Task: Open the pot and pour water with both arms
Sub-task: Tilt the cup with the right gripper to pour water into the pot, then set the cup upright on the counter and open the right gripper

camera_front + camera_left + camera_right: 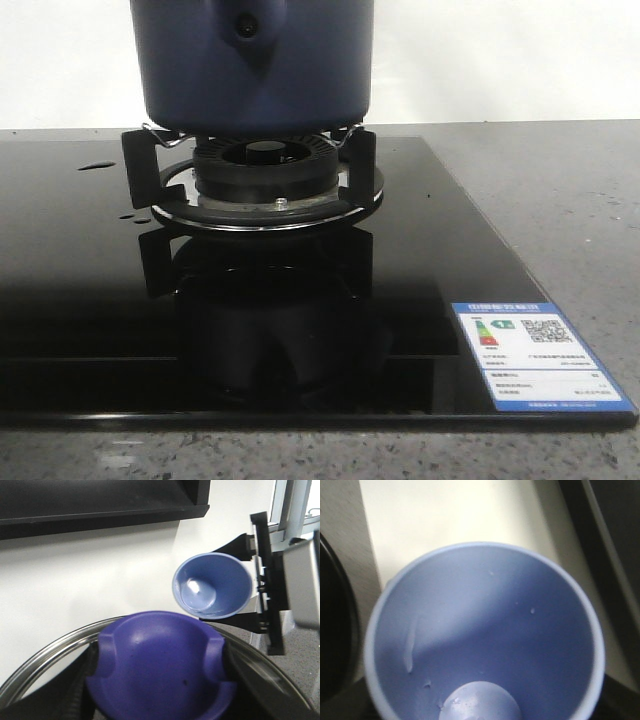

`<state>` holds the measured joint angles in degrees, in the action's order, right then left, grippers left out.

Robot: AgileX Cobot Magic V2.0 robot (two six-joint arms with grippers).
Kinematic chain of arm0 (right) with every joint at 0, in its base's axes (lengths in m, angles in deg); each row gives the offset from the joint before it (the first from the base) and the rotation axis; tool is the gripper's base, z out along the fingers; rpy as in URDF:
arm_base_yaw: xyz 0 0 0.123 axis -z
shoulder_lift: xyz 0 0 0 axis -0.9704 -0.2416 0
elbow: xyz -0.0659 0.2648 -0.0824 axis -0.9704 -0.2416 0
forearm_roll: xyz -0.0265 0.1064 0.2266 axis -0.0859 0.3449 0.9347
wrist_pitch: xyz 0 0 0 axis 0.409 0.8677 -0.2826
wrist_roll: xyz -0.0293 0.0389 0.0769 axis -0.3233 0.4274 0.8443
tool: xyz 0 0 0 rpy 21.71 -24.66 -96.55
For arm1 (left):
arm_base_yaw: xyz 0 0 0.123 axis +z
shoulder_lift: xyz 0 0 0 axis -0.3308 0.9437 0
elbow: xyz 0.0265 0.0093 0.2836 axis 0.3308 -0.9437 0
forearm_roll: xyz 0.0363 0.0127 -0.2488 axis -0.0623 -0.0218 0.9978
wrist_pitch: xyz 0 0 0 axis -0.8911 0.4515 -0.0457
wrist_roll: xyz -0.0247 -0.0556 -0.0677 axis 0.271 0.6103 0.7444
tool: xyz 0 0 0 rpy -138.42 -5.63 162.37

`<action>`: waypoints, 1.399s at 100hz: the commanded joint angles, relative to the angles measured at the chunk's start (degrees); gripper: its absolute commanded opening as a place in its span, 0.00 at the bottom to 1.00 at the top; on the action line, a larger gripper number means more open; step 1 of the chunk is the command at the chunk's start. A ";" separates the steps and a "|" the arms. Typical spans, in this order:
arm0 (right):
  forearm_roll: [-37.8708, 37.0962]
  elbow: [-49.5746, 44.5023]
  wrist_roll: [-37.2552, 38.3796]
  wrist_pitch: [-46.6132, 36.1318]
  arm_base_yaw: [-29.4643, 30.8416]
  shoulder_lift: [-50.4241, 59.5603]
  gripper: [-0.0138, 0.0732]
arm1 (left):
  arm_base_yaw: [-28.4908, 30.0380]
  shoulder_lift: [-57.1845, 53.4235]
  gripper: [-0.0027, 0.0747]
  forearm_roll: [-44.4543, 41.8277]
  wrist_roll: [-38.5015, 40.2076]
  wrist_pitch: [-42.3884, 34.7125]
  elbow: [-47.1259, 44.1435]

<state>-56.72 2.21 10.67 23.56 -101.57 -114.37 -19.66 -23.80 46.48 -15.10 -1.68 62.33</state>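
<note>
Sitting on the burner stand (250, 180) of the black stove top (90, 300), the pot (250, 65) is at centre far. The left gripper (160, 700) clamps the lid knob (160, 665); the right gripper's black fingers (262, 580) grip a pale blue cup (485, 635) just beside the lid.

You see the pot (250, 65) dark navy blue; the cup (485, 635) pale blue; the hob (80, 300) glossy black; its sticker (540, 358) blue and white.

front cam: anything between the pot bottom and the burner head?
Nothing solid. In the front view the pot rests on the trivet prongs, with an open gap above the burner.
</note>
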 commanded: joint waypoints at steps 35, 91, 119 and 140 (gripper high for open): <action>38.75 -0.85 4.44 13.53 17.81 15.64 0.39 | -6.55 0.53 0.40 5.89 -1.57 -1.91 1.71; 53.20 -44.89 1.87 -2.98 34.61 27.15 0.39 | -6.92 4.58 0.40 10.84 -2.20 1.70 1.71; 54.45 -47.56 1.87 -4.71 33.84 27.03 0.40 | -6.99 4.58 0.40 10.92 -2.91 2.62 1.71; 59.32 -47.56 1.87 -5.56 33.84 27.03 0.75 | -6.99 4.58 0.40 10.92 -2.91 4.64 1.71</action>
<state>0.30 -46.78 13.15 21.48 -67.75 -88.89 -26.05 -17.65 52.17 -17.84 0.01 62.24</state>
